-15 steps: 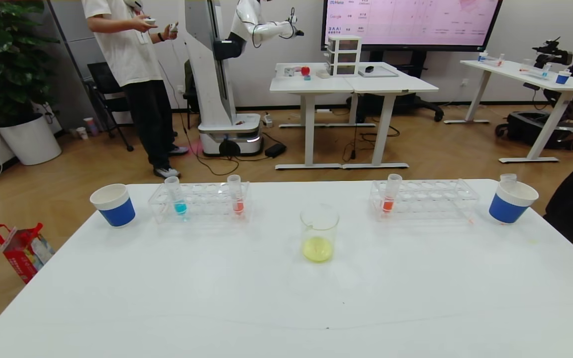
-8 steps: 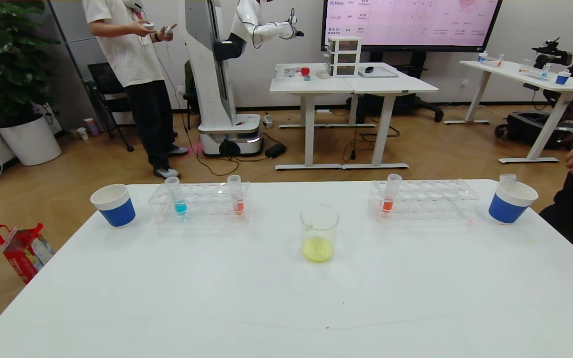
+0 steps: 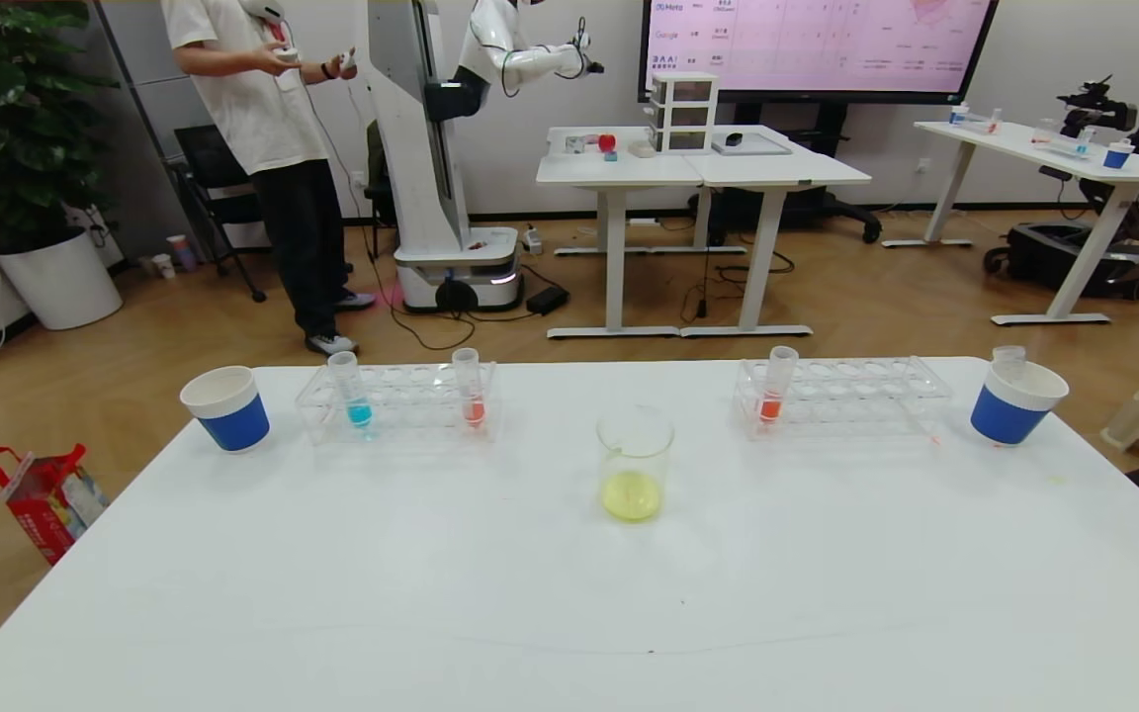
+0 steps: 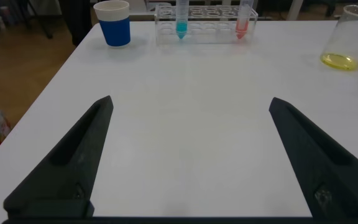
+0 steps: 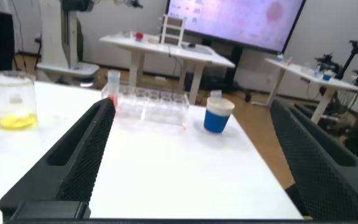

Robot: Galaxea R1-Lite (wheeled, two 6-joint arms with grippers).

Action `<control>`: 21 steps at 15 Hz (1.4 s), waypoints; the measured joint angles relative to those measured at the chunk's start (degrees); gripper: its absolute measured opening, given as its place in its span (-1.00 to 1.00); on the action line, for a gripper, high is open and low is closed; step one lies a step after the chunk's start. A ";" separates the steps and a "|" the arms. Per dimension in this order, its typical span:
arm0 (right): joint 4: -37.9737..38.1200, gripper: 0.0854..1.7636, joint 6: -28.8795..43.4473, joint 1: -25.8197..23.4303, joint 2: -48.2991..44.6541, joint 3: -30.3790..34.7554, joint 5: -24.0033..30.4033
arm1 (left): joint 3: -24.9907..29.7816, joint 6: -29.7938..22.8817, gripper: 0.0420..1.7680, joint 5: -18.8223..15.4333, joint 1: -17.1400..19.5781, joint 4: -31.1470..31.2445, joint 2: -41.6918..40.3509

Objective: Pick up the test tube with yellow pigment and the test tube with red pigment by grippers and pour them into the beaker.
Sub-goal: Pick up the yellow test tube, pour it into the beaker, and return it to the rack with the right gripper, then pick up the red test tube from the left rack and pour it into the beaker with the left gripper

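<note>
The beaker point(image 3: 635, 463) stands mid-table with yellow liquid in its bottom. The test tube with red pigment point(image 3: 471, 389) stands upright in the left clear rack point(image 3: 401, 400), also visible in the left wrist view point(image 4: 243, 18). The test tube with yellow pigment is out of view. My left gripper point(image 4: 191, 101) is open and empty over the bare near-left tabletop, well short of the rack. My right gripper point(image 5: 191, 104) is open and empty over the near-right tabletop. Neither gripper shows in the head view.
A blue-liquid tube point(image 3: 351, 391) shares the left rack. The right rack point(image 3: 846, 396) holds an orange-liquid tube point(image 3: 777, 386). Blue-and-white paper cups stand far left point(image 3: 225, 407) and far right point(image 3: 1016, 400); a clear tube point(image 3: 1009, 353) rises at the right one. A person with controllers point(image 3: 263, 119) stands beyond.
The person at the right edge of the head view has stepped mostly out of sight. Nothing on the table has moved.
</note>
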 joint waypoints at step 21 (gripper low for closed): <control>14.43 0.97 5.45 0.00 -1.39 4.62 3.66 | -15.32 0.27 0.98 -1.26 -0.83 -3.85 14.35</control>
